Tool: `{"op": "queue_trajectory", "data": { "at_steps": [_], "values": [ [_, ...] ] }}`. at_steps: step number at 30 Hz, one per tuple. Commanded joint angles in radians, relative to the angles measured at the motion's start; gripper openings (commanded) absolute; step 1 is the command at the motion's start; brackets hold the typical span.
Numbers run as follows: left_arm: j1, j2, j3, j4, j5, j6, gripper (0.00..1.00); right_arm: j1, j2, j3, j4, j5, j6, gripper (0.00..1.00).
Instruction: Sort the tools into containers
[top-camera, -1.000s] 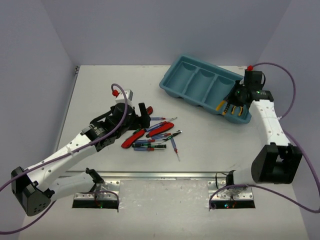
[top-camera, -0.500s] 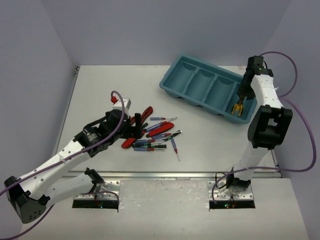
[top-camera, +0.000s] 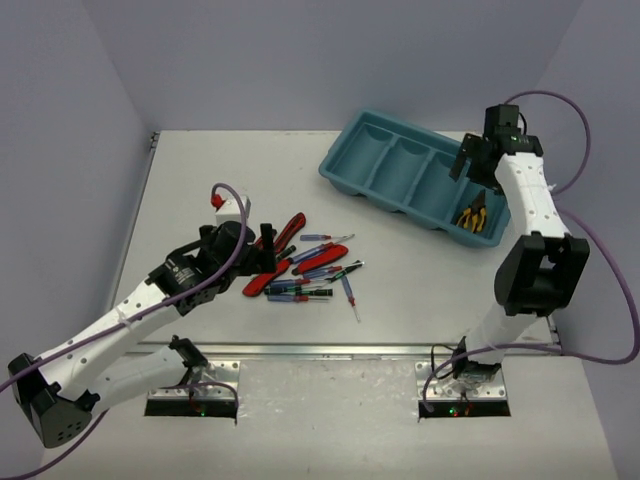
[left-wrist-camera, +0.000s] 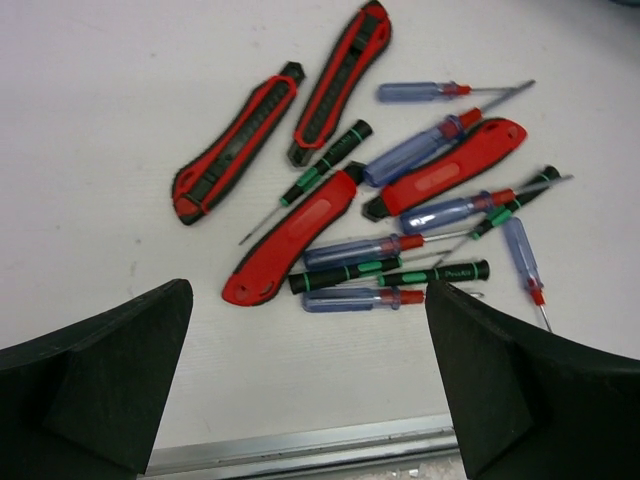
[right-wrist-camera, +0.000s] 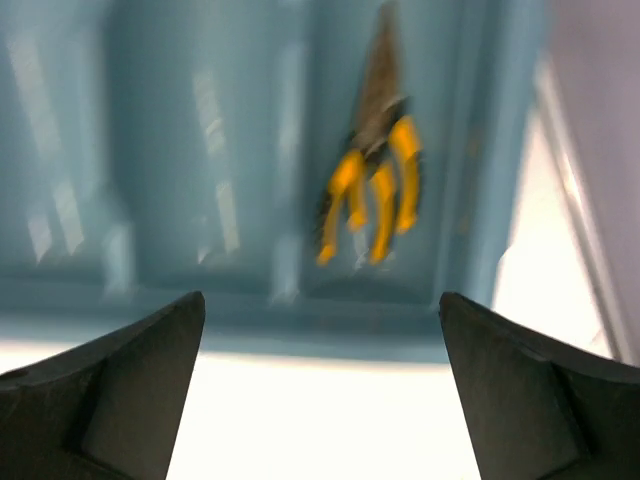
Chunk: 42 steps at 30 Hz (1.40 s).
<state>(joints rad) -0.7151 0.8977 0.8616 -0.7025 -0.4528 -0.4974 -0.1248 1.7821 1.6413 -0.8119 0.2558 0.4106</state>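
Right gripper (top-camera: 472, 164) hangs with jaws spread wide and holds nothing, above the teal organizer tray (top-camera: 340, 165) near the far right corner of the table (top-camera: 200, 180). Yellow-and-black-handled pliers (right-wrist-camera: 375, 190) lie in the tray's end compartment nearest the right edge, below the gripper and clear of its fingers; the blur hides their count. Left gripper (left-wrist-camera: 310, 400), likewise spread and empty, hovers over the loose pile at mid-table: red-handled cutters (left-wrist-camera: 295, 235), red-and-black utility knives (left-wrist-camera: 237, 145), blue-and-red screwdrivers (left-wrist-camera: 440, 92), black-and-green screwdrivers (left-wrist-camera: 390, 275). The pile lies just ahead of its fingers, apart from them.
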Motion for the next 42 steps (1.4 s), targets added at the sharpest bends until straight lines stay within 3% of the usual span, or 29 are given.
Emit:
{"op": "queue_trajectory", "data": {
  "at_steps": [1, 6, 9, 12, 21, 25, 30, 36, 42],
  "values": [
    [-0.006, -0.055, 0.040, -0.046, -0.212, -0.066, 1.00, 0.266, -0.250, -0.172, 0.080, -0.083, 0.002, 0.99],
    [-0.006, -0.113, 0.051, -0.059, -0.215, 0.007, 1.00, 0.616, -0.338, -0.450, 0.199, -0.099, 0.068, 0.99],
    [-0.006, -0.154, 0.011, -0.023, -0.219, 0.001, 1.00, 0.784, -0.301, -0.491, 0.207, -0.030, 0.109, 0.99],
    [-0.006, -0.174, 0.002, -0.009, -0.204, 0.000, 1.00, 0.877, -0.234, -0.499, 0.199, 0.043, 0.174, 0.98],
    [-0.006, -0.159, -0.014, 0.024, -0.150, 0.030, 1.00, 0.942, -0.090, -0.559, 0.279, -0.026, 0.220, 0.61],
    [-0.006, -0.149, -0.015, 0.027, -0.140, 0.036, 1.00, 0.947, -0.022, -0.579, 0.298, -0.051, 0.226, 0.50],
    [-0.006, -0.157, -0.016, 0.031, -0.133, 0.039, 1.00, 0.947, 0.045, -0.597, 0.318, -0.066, 0.228, 0.43],
    [-0.006, -0.155, -0.015, 0.034, -0.127, 0.042, 1.00, 0.947, 0.053, -0.638, 0.332, -0.069, 0.252, 0.02],
    [-0.006, -0.155, -0.016, 0.034, -0.128, 0.042, 1.00, 0.955, -0.118, -0.684, 0.242, -0.055, 0.247, 0.00]
  ]
}}
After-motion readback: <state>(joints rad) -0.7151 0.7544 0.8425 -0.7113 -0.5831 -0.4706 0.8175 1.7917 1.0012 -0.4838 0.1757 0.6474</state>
